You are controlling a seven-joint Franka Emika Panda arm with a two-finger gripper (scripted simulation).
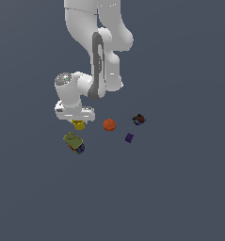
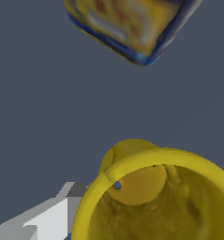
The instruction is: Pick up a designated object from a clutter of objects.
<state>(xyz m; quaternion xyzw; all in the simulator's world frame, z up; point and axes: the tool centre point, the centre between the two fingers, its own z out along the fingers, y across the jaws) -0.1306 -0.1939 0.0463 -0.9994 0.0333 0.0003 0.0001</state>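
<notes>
We see the small bright yellow cup point(image 1: 78, 124) standing on the flat grey-blue floor point(image 1: 170, 188), directly under the white gripper point(image 1: 76, 118) of the robot arm point(image 1: 97, 42). In the wrist view the yellow cup point(image 2: 160, 197) shows its hollow top straight toward the camera, so its long axis appears to run upright, mouth upward. Its rim is a smooth rounded ring, the inner wall looks faintly mottled, and a second rounded yellow part shows at the rim, though we cannot make out exactly what it is.

Much is hidden. In the exterior view the gripper's pale body covers the cup's upper part, and only a yellow sliver shows beneath it. In the wrist view the cup is cut off by the picture's edge, and one blocky grey-white finger point(image 2: 43, 218) shows just beside its outer wall. We cannot tell whether the fingers are apart or pressed on the cup.

The green-and-blue box point(image 1: 74, 142) lies tilted near the cup; the wrist view shows its blurred printed face and rounded blue edge point(image 2: 132, 28). A matte orange ball point(image 1: 109, 124) sits at the exterior view's right of the cup, with a tiny purple cube point(image 1: 129, 138) and a dark multicoloured piece point(image 1: 139, 119) farther that way, all apart from one another.
</notes>
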